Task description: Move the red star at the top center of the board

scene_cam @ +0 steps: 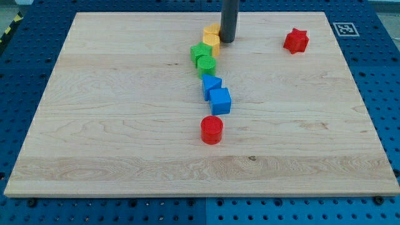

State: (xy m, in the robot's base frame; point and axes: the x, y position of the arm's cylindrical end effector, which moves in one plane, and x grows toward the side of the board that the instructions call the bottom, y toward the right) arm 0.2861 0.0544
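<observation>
The red star (295,40) lies near the view's top right of the wooden board (112,125). My tip (227,40) is at the top centre, well to the left of the red star and touching or just beside the right side of two yellow blocks (212,36). Below the yellow blocks a chain runs down the board: a green star-like block (200,52), a green cylinder (206,64), a blue triangular block (211,84), a blue cube (220,100) and a red cylinder (212,129).
A white tag with a black square marker (344,28) sits at the board's top right corner. Blue perforated table (381,94) surrounds the board on all sides.
</observation>
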